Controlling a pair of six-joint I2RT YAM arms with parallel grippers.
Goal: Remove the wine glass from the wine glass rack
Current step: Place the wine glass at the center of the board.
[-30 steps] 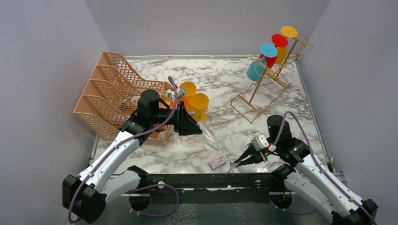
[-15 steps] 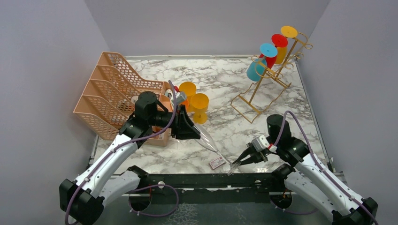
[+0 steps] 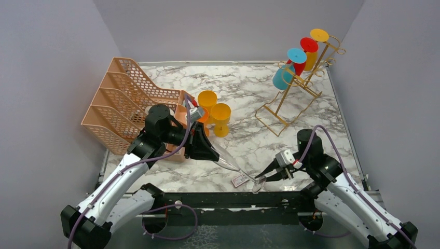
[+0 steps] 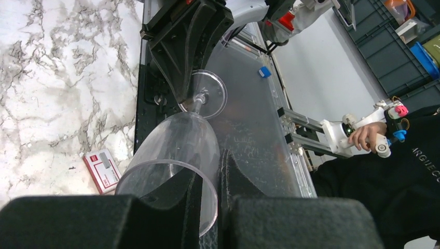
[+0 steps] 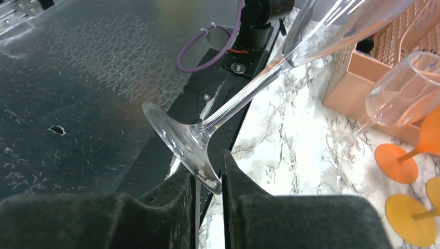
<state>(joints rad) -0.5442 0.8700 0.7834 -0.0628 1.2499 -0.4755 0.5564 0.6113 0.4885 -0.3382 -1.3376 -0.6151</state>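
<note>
Front desk (image 3: 249,93) edge: my left claw (image 4: 210,176) has just clamped the wine glass (image 4: 176,140) rim, my right claw (image 5: 206,171) loosening at its foot, grip unclear; glass already off the rack (image 3: 298,83).

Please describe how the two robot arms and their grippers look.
Both the left arm and right arm have white links with black joints, and a purple cable runs along each. The left gripper and right gripper have black tapered fingers with dark foam-like pads.
</note>
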